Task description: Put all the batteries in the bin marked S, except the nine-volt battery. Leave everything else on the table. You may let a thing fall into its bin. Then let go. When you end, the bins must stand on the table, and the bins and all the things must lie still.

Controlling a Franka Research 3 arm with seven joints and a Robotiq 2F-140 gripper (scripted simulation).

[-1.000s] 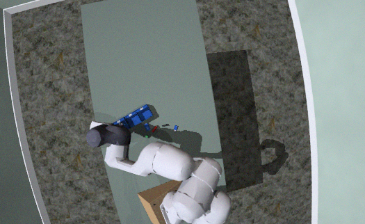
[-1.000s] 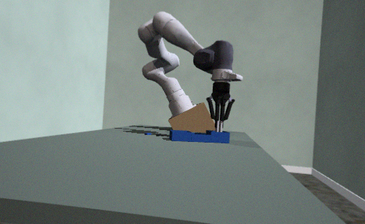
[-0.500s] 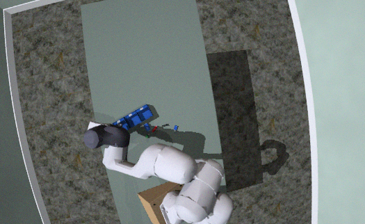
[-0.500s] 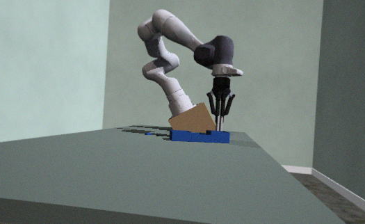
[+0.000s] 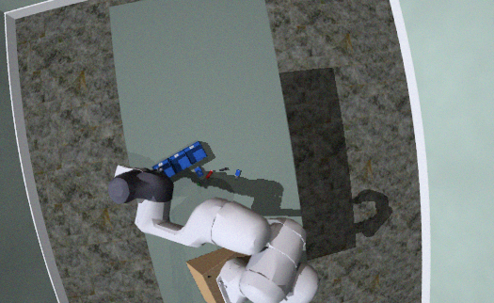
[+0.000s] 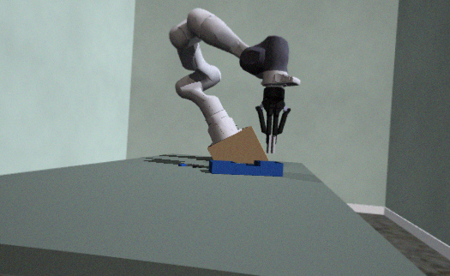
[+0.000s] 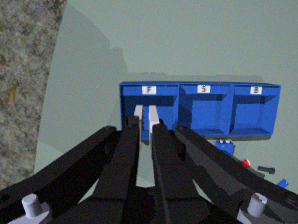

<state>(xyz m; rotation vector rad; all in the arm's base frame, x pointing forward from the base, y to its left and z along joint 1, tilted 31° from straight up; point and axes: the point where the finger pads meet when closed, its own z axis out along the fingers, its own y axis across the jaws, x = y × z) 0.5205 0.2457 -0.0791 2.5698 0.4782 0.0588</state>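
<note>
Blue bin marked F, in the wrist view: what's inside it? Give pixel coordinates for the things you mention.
Only bare blue floor and walls show inside the blue bin marked F [image 7: 165,102]. The black gripper's [image 7: 146,107] pale fingertips cover part of its middle, so whatever lies behind them can't be seen.

Blue bins [image 5: 181,161] [image 6: 245,168] [image 7: 204,137] with white labels, grey-green desk [image 5: 199,85] [image 6: 194,214] [image 7: 200,40], mottled grey-brown floor [image 5: 67,122] [image 7: 25,75] at the wrist view's upper left, black fingers with pale tips [image 7: 145,112]

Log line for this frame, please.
gripper: fingers nearly together, over bin F | bin S: no battery visible | next: likely move toward loose items
</note>
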